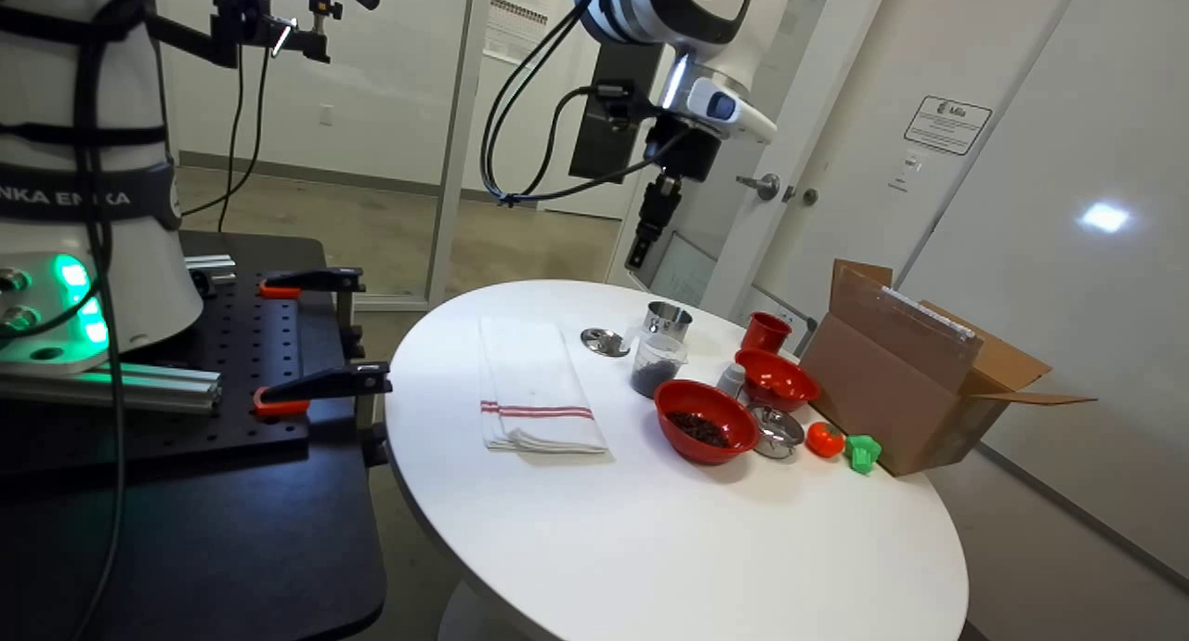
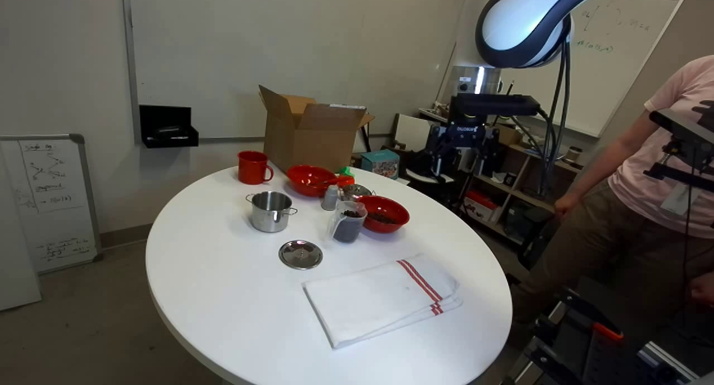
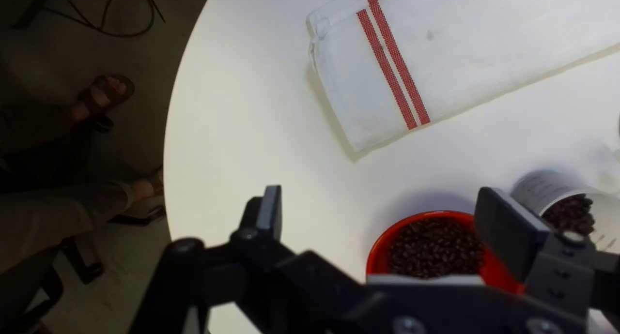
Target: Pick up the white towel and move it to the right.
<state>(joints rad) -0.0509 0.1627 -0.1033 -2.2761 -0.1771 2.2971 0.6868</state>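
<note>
Exterior view | folded towel (image 2: 374, 304) on round white table (image 2: 223, 284) | whiteboard (image 2: 307, 50) behind

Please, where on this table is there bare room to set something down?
The table is bare between the towel, the bowl of beans and the edge; also between the lid, pot, towel and edge. It is crowded beside the box, where the other bowl, shaker and tomato stand close together.
</note>
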